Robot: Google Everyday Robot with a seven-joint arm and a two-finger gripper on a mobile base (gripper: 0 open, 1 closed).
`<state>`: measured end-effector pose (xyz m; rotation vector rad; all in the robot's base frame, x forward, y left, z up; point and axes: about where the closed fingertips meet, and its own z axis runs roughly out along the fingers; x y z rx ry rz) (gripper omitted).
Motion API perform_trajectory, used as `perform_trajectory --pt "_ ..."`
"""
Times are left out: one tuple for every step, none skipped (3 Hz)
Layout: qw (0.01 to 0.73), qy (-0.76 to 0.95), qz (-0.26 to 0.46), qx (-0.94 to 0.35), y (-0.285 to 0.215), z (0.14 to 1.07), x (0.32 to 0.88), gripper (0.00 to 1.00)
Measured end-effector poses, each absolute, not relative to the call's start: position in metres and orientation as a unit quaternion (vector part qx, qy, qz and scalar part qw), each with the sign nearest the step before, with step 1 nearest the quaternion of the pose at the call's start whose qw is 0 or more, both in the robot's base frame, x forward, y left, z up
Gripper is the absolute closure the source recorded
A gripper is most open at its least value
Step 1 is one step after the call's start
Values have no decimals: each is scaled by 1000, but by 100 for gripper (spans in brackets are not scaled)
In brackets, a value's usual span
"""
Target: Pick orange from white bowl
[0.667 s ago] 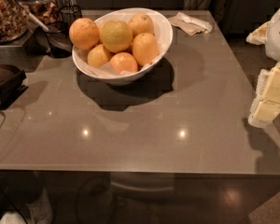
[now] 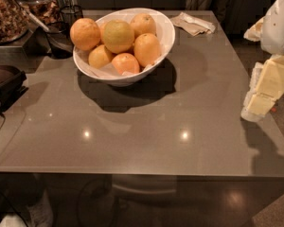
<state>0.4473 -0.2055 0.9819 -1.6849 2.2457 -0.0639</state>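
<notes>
The near stretch of the grey surface (image 2: 132, 141) carries nothing but two glints of ceiling light, which leaves open room for an approach. At the right edge, level with the middle of the surface and hanging just off its side, is the cream-coloured gripper (image 2: 259, 103), well apart from the fruit and holding nothing; it is open. By this judgement the reach has begun. Further back and to the left sits the white bowl (image 2: 166, 32), its slanted rim lower on the near side, so the fruit is easiest to reach from the front and above. The orange (image 2: 118, 36), paler and greener than the others, lies on top of the pile toward the back left, propped by the smaller fruits (image 2: 147, 49) around and beneath it. Being uppermost, it probably calls for a grasp from above, and the neighbours touching it may roll as it lifts. Beyond the bowl, a folded napkin (image 2: 194, 23) lies near the far right corner.
</notes>
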Motion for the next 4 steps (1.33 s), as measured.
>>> perform_trajectory --pt "170 782 -19 -600 -156 998 480 0" --pt "175 780 -20 -600 -154 999 481 0" --pt "190 779 -14 -597 -146 998 491 0" --pt "185 795 -1 -578 -134 992 523 0"
